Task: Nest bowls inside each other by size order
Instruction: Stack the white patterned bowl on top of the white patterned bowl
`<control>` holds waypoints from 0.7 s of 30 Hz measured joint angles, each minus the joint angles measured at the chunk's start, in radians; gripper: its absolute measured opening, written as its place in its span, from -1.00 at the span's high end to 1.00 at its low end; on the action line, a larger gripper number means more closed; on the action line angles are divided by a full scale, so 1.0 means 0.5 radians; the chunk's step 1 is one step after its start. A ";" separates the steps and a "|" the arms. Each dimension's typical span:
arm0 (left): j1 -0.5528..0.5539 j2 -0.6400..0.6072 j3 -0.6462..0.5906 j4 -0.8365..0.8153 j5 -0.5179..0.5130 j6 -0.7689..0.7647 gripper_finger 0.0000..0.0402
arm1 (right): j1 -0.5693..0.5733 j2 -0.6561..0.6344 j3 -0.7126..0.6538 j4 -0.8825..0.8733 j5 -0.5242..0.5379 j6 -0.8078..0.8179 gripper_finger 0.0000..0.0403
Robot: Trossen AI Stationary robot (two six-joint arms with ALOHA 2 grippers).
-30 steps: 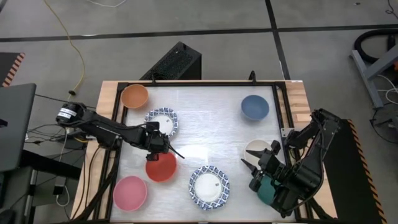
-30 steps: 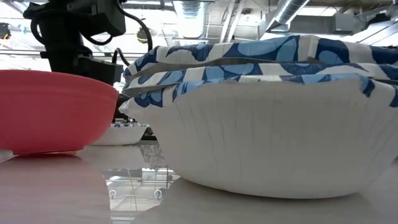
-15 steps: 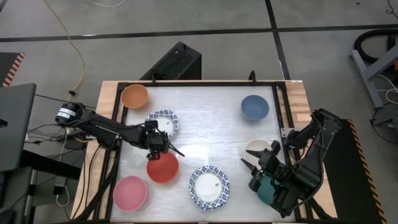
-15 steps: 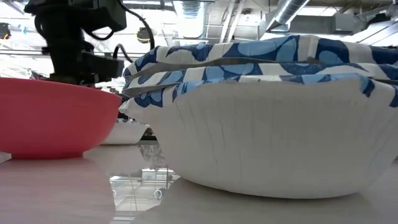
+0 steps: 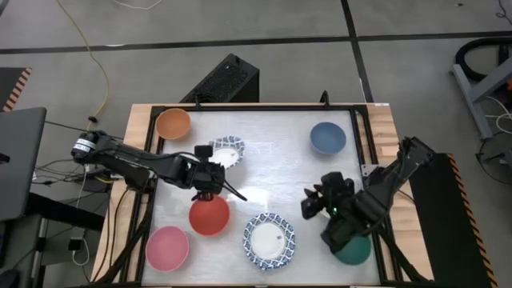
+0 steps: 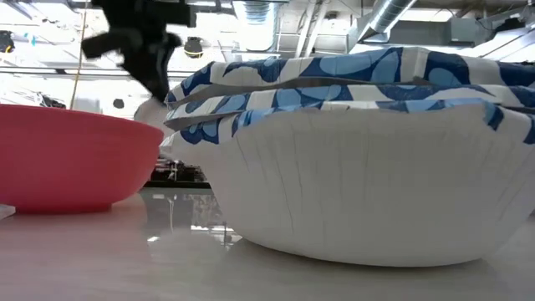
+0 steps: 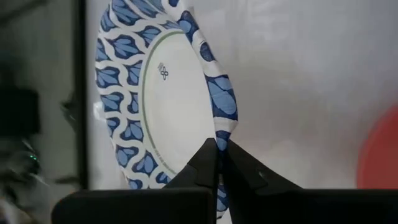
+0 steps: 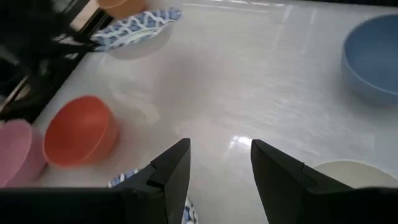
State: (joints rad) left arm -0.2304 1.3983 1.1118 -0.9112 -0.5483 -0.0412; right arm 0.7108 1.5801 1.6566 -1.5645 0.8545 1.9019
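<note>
Cream bowl (image 8: 348,171) half hidden, right wrist view.

— What sits under me here?

— A pale, glossy counter (image 5: 272,172) with a black frame and wooden edges.

— And beyond it?

— A grey floor with dark seams, a yellow cable (image 5: 90,50) trailing across it, a black box (image 5: 226,78) by the counter's far edge, and a dark laptop (image 5: 20,160) on my left.

Blue-rimmed white bowl (image 5: 227,150) tilted off table, pinched at rim; other bowls scattered upright.
</note>
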 joint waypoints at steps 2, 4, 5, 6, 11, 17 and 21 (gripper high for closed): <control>-0.049 0.000 0.109 -0.043 -0.019 0.134 1.00 | -0.055 -0.023 0.000 0.006 -0.040 0.005 0.06; -0.114 0.000 0.211 -0.061 -0.020 0.264 1.00 | -0.098 -0.048 0.000 0.041 -0.046 -0.018 0.06; -0.152 0.000 0.258 -0.067 -0.028 0.324 1.00 | -0.123 -0.064 0.000 0.075 -0.045 -0.041 0.06; -0.189 0.000 0.298 -0.069 -0.040 0.376 1.00 | -0.148 -0.087 0.000 0.116 -0.047 -0.077 0.06; -0.382 -0.001 0.446 -0.084 -0.207 0.581 1.00 | -0.318 -0.226 0.001 0.344 -0.191 -0.422 0.06; -0.580 0.008 0.488 -0.085 -0.387 0.929 1.00 | -0.603 -0.362 0.001 0.603 -0.545 -0.813 0.06; -0.662 0.017 0.488 -0.071 -0.504 0.996 1.00 | -0.800 -0.390 0.001 0.849 -0.770 -1.147 0.06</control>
State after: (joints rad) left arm -0.5616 1.4066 1.3560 -0.9466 -0.8000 0.4568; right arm 0.3110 1.3849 1.6569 -1.1401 0.4697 1.3282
